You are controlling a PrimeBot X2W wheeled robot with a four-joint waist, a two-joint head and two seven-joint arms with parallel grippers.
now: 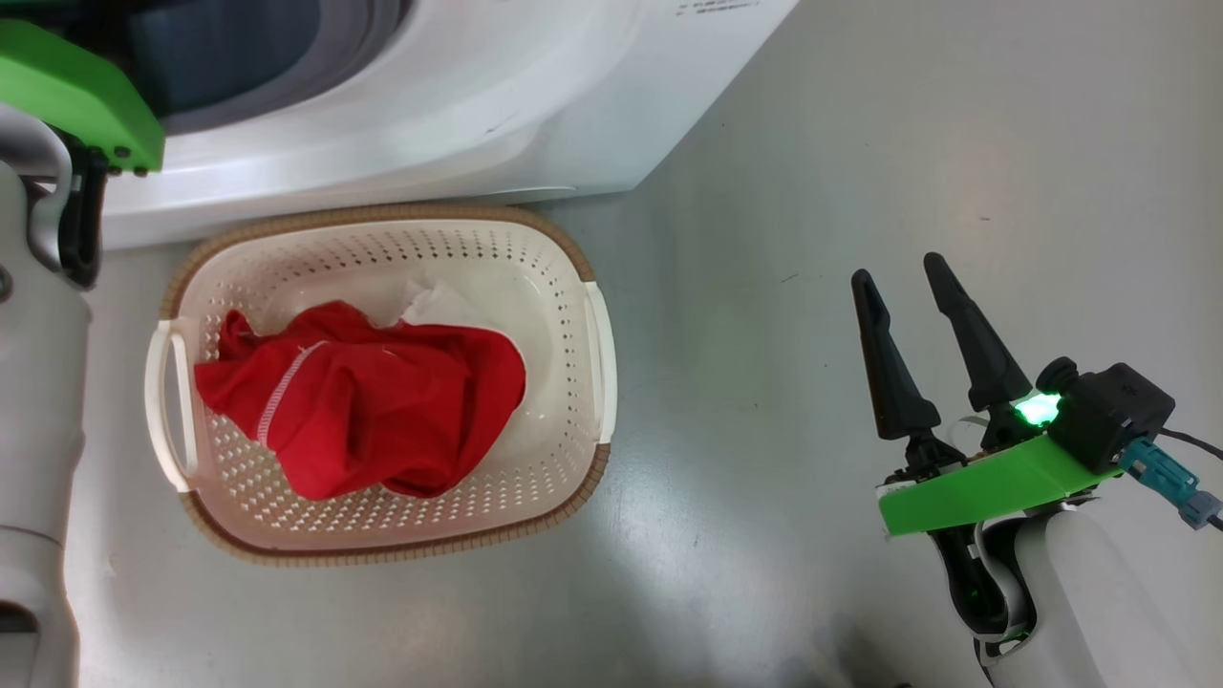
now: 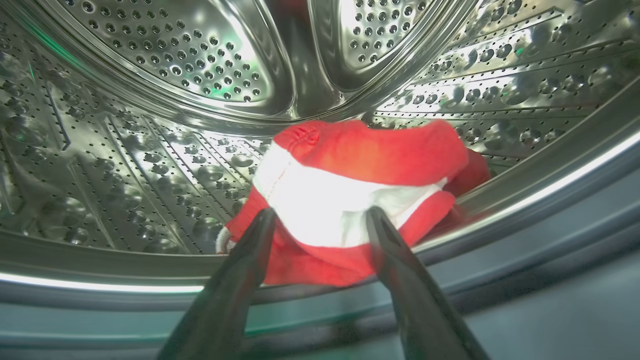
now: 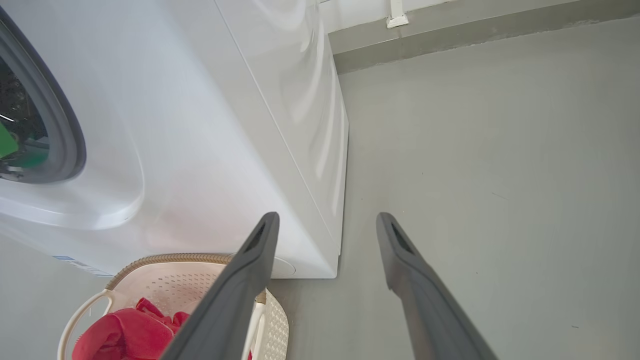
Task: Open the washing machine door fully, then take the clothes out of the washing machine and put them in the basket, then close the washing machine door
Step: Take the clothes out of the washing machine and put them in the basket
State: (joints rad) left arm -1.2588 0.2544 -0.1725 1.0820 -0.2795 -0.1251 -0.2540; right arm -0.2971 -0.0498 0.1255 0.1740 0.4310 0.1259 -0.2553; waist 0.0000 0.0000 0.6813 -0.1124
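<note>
Left end effector (image 2: 320, 216), wide open and empty, faces the garment (image 2: 370, 150) at centre frame; push into its bunched middle before closing.

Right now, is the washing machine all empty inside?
No, a red and white garment lies in the steel drum, right in front of the open left gripper.

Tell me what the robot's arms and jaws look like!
Both arms are pale white. The right arm ends in two long, pointed black jaws above a bright green plate, with a glowing green light, a black box and a teal-plugged cable. The left arm carries a matching green plate.
</note>
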